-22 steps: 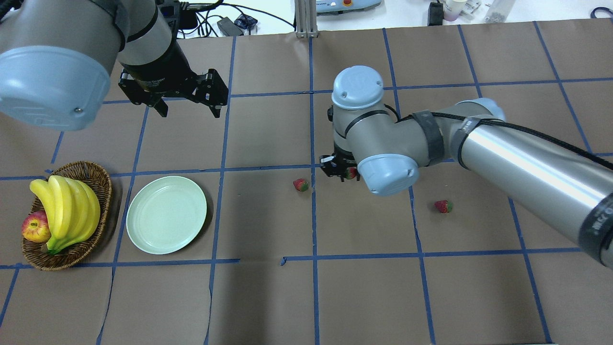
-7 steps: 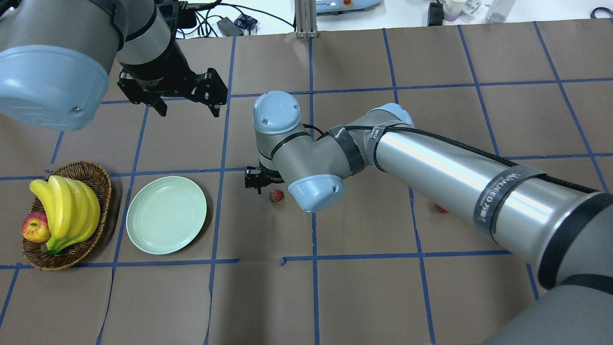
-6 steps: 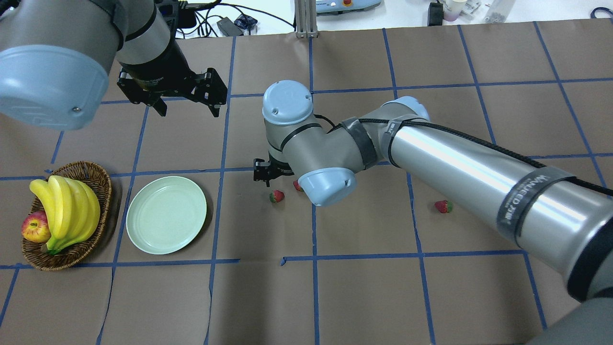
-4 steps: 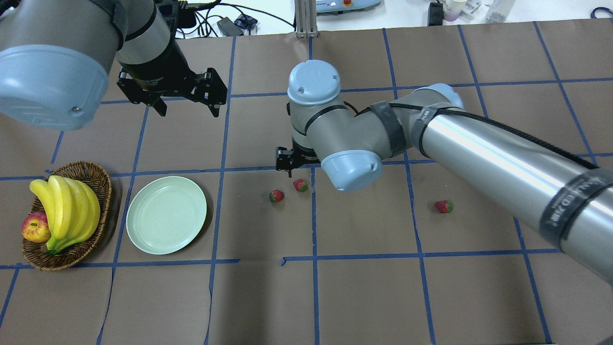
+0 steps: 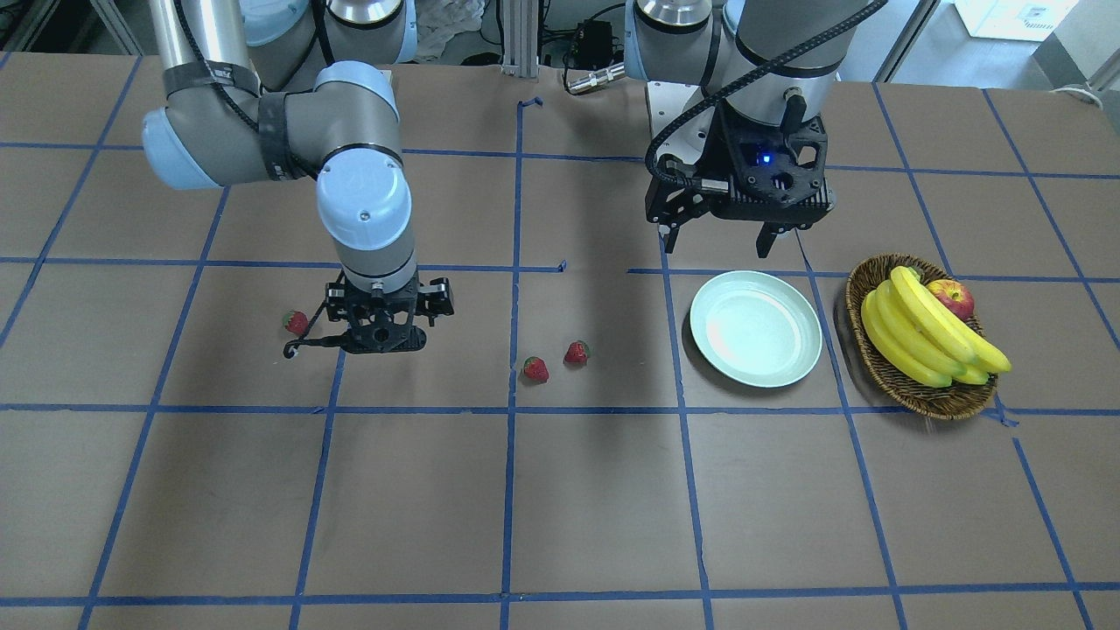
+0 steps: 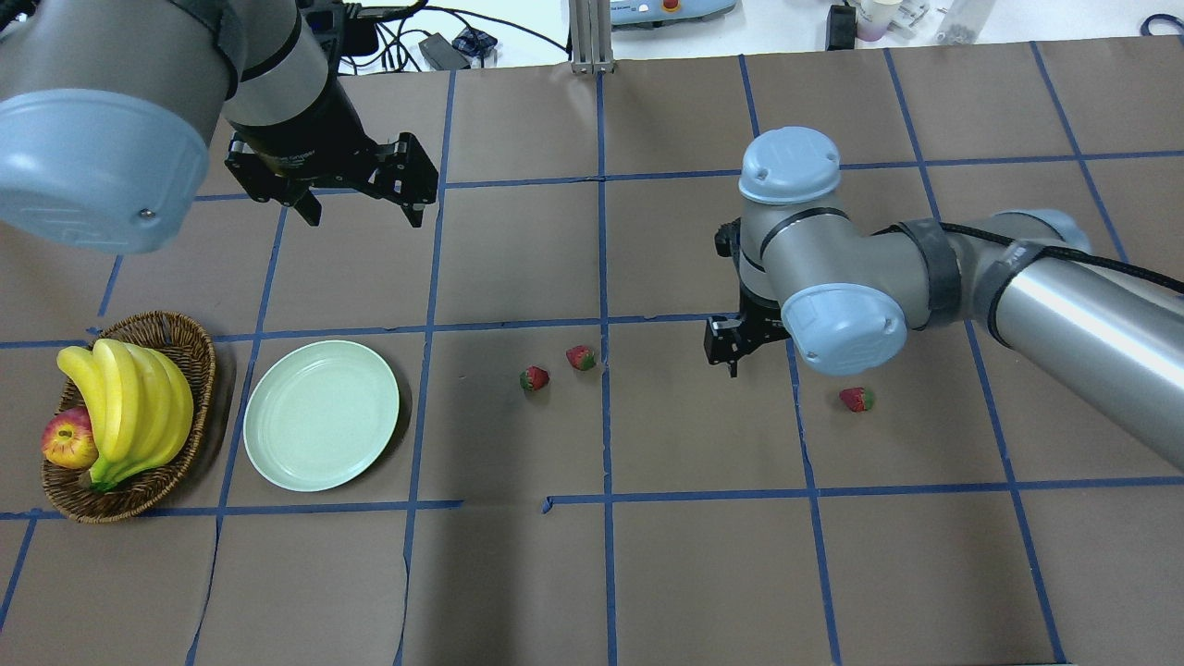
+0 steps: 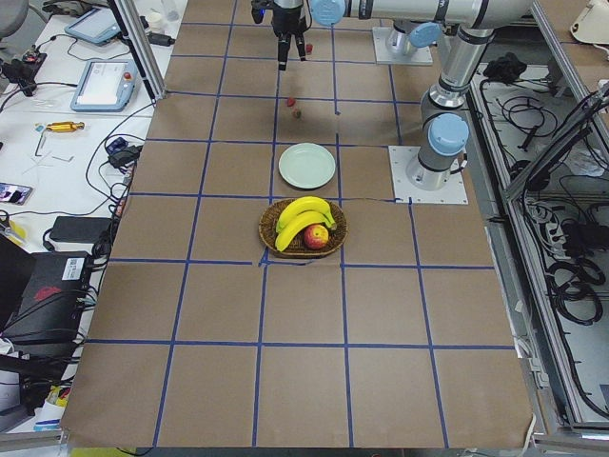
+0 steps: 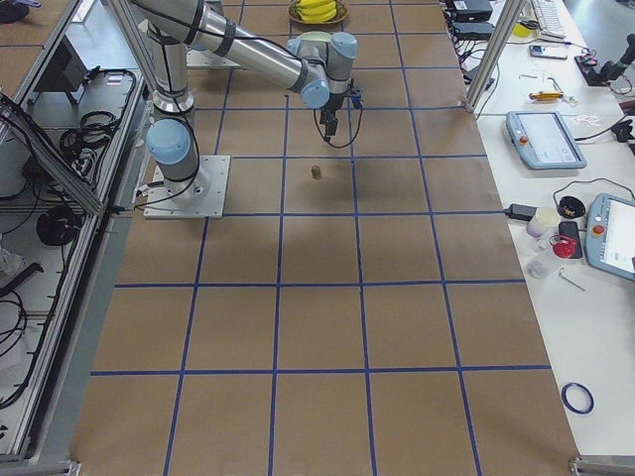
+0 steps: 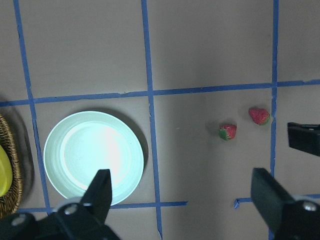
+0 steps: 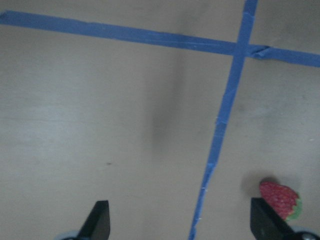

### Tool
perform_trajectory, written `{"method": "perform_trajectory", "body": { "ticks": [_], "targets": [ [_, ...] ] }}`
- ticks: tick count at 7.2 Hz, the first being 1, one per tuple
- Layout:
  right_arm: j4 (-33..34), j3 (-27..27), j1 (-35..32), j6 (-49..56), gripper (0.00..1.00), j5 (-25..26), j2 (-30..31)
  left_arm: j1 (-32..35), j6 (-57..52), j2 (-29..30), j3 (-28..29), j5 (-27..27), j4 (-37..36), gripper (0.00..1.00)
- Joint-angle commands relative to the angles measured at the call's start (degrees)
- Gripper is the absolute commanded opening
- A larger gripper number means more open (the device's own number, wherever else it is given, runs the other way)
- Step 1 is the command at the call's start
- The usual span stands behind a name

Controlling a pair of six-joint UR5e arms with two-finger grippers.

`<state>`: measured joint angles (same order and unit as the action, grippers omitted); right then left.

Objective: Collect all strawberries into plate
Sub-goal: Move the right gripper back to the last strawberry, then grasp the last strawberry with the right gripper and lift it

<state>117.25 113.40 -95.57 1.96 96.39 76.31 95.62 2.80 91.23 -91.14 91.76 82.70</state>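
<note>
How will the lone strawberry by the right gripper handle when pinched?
The lone strawberry is small against the open right gripper: likely light. Its rounded, tapered shape may roll or slip from an off-centre pinch. Softness cannot be told.

Overhead looks forward-down, front opposite, sides along table [image 7: 219, 314] from ends, wrists close, straight down; overhead, front share plate [image 6: 321, 414]

Brown wicker basket [image 6: 190, 338] at left end of table in overhead view. Bunch of yellow bananas [image 6: 134, 398] lying inside, filling most of it. Red-yellow apple [image 6: 69, 439] tucked against bananas, on basket's left side. Brown paper table cover [image 6: 703, 573] with blue tape grid [image 6: 606, 435]. Aluminium post [image 6: 590, 37] and cables [image 6: 388, 46] at far edge.
</note>
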Motion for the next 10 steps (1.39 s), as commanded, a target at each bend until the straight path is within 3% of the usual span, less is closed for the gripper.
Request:
{"method": "perform_trajectory", "body": {
  "ticks": [1,3,5,6,7,10],
  "targets": [
    [1.2,2.7,6.9,9.8,1.00,1.2,0.5,0.0,0.0,0.0,0.0,0.0,0.0,1.00],
    [3.1,4.4,12.2,15.7,1.00,-0.1,0.2,0.0,0.0,0.0,-0.1,0.1,0.0,1.00],
    [6.4,7.4,12.2,16.1,1.00,-0.1,-0.3,0.0,0.0,0.0,0.0,0.1,0.0,1.00],
    [6.8,8.0,12.3,16.1,0.95,-0.2,-0.4,0.1,0.0,0.0,-0.1,0.1,0.0,1.00],
    [7.0,8.1,12.3,16.1,0.83,-0.4,-0.4,0.1,0.1,0.0,-0.1,0.1,0.0,1.00],
    [7.1,8.1,12.3,16.1,0.22,-1.4,-0.6,0.0,0.0,0.0,0.0,0.0,0.0,1.00]
  ]
}}
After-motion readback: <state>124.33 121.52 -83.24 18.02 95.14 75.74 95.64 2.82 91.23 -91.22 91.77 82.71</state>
